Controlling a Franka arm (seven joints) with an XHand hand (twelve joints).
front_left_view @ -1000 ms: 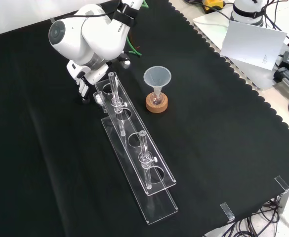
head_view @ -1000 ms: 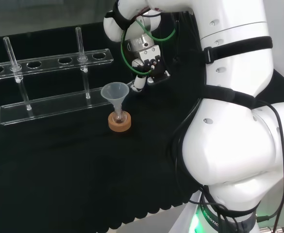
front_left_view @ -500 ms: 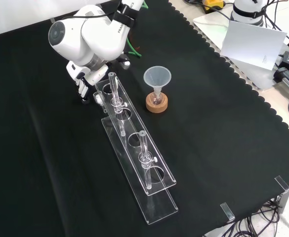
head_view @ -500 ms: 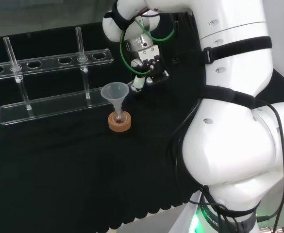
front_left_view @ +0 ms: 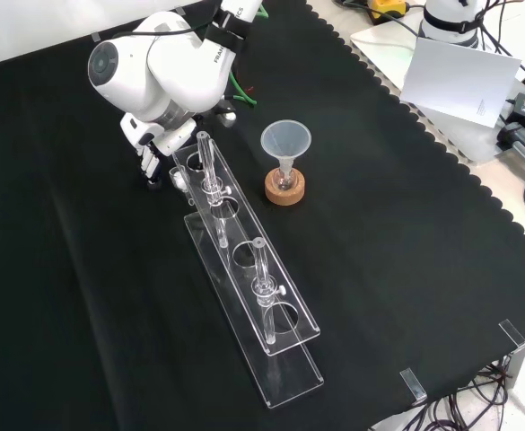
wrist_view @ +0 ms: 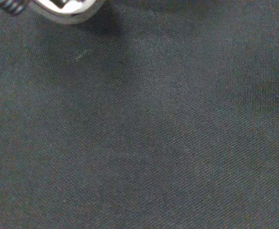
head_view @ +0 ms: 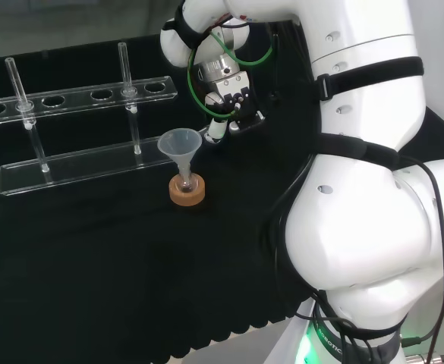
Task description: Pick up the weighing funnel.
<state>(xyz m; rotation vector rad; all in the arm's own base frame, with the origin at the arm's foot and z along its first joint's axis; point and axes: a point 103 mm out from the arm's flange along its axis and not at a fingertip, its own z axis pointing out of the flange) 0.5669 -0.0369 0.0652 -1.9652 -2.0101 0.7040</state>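
Front view: a small clear piece, possibly the weighing funnel [front_left_view: 179, 176], lies at about 5 o'clock from the hand [front_left_view: 151, 148], just beside the upper end of the clear tube rack [front_left_view: 244, 260]. Whether the hand grips it cannot be told. At 3 o'clock from the hand, the funnel [front_left_view: 285, 142] stands in a small flask [front_left_view: 284, 179] on a cork ring [front_left_view: 284, 190]. Black cloth [wrist_view: 153, 143] lies under the wrist.

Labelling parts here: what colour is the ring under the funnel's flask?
Light brown; cork ring shows best in front view.
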